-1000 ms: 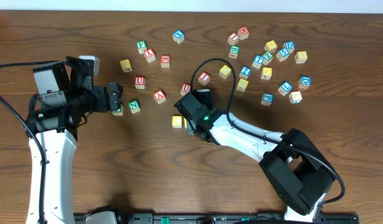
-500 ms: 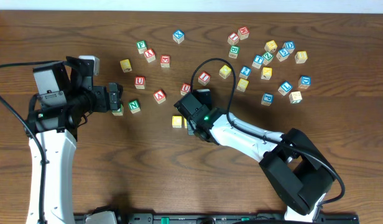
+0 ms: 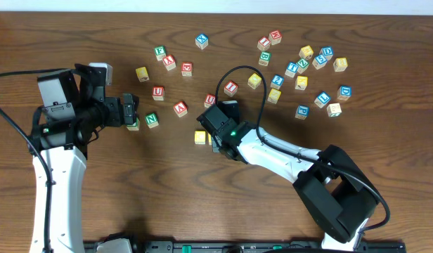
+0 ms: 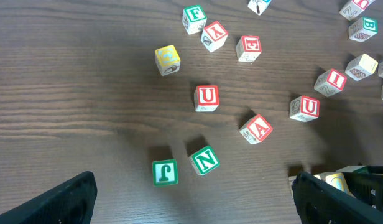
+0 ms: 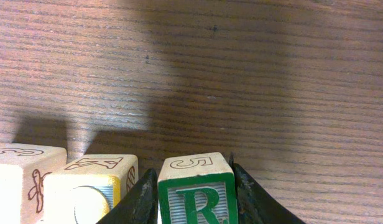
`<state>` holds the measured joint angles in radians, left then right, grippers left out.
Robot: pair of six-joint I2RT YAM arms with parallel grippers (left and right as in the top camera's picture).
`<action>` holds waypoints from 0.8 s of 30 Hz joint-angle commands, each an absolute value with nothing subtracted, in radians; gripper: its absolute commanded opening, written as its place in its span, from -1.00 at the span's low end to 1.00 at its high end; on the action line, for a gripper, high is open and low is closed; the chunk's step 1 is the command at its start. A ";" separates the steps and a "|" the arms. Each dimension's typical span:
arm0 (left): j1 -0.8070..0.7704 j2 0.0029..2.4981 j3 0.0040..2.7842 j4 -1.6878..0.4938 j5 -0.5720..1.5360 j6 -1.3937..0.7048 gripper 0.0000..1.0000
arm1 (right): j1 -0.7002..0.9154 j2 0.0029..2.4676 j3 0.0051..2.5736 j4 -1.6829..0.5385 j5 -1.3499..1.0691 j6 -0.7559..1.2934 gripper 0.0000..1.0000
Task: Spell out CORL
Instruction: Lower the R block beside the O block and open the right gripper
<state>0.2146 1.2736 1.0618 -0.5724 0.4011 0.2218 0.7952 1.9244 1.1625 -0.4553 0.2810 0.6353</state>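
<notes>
Right wrist view: right gripper [image 5: 193, 173] jaws narrow, flanking the green R cube [image 5: 195, 190] at the row's end; cannot tell whether they are pressing it. One finger fills the gap to the yellow-faced cube [image 5: 92, 186] just beside; the row runs along the closing axis. Judgement: withdraw straight back. Left gripper [image 4: 191, 190] gapes wide, well apart.

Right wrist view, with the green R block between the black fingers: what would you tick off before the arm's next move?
1. R block upright, letter readable: ok.
2. R block level with the neighbouring block, narrow gap between: ok.
3. Right gripper clear of the R block: cannot tell; its fingers hug both sides.
4. Letter on the neighbouring block: cannot tell, cut off.
5. Left gripper open: ok.
</notes>
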 commanded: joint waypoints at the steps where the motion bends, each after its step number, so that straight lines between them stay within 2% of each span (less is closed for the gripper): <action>1: 0.218 1.276 1.062 -0.572 0.399 0.232 0.98 | 0.802 1.944 1.155 -0.456 0.297 0.635 -0.35; 24: 0.218 1.276 1.062 -0.572 0.399 0.232 0.98 | 0.802 1.950 1.151 -0.450 0.298 0.635 -0.31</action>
